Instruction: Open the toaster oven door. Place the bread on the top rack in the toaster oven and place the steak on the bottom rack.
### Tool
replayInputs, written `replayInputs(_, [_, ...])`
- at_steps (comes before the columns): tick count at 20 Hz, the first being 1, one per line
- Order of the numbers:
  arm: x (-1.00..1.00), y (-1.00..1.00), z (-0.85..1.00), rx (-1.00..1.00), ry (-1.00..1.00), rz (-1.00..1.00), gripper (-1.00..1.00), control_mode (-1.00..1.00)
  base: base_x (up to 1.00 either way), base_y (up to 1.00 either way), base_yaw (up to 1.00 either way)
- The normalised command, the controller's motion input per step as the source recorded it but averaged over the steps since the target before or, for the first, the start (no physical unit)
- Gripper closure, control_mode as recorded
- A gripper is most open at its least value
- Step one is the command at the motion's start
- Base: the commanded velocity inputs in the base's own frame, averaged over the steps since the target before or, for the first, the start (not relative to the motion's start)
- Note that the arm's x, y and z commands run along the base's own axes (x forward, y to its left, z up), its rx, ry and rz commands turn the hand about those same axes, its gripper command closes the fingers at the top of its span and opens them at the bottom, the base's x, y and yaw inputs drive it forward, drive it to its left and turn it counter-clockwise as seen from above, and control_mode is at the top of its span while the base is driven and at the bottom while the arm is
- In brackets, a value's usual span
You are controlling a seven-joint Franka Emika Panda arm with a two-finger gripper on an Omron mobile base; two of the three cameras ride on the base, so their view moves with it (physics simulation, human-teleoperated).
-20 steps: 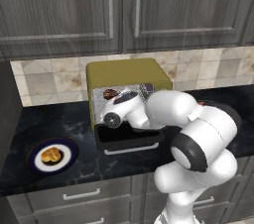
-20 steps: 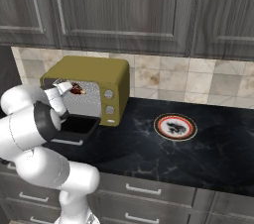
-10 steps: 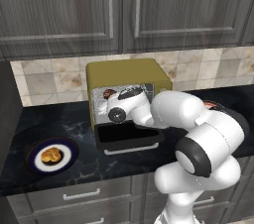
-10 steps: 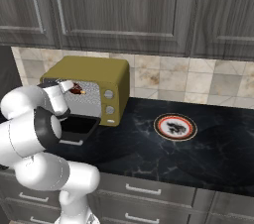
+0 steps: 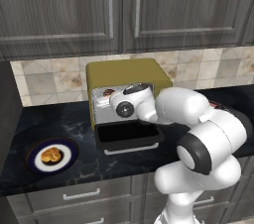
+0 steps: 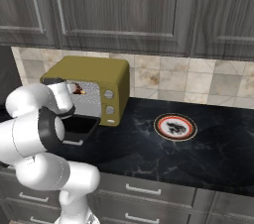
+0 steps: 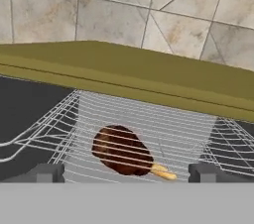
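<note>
The olive-yellow toaster oven stands on the counter with its black toaster oven door folded down flat. My gripper is open just in front of the cavity, above the door, with nothing between its fingertips. Inside, the reddish-brown steak with a pale yellow end lies among the grey wire racks; wires cross in front of it, so I cannot tell which rack bears it. The bread sits on a blue-rimmed plate at the left. A red-rimmed plate with no food on it rests at the right.
The oven's knobs are on its right front panel. Dark wall cabinets hang above and a tiled backsplash runs behind. The black marble counter stretches between the oven and the right plate, with drawers below its front edge.
My hand has risen a little and moved back from the oven cavity, and the elbow has swung right. The jaws stay as wide as before; both plates have not moved.
</note>
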Motion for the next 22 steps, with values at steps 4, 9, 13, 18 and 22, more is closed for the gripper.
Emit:
replayInputs(4, [0.03,-0.01,-0.06,0.30,0.00,0.04,-1.00,-1.00,0.00,0.00,0.00])
replayInputs(9, [0.11,0.00,-0.14,0.17,-0.03,0.09,-1.00,-1.00,0.00,0.00,0.00])
replayInputs(13, [0.25,0.00,-0.34,0.11,0.00,0.06,-1.00,-1.00,0.00,0.00,0.00])
replayInputs(18, [0.07,0.00,-0.51,0.03,0.02,0.05,-1.00,-1.00,0.00,0.00,0.00])
replayInputs(22, [0.00,0.00,-0.55,0.00,0.02,0.01,-1.00,-1.00,0.00,0.00,0.00])
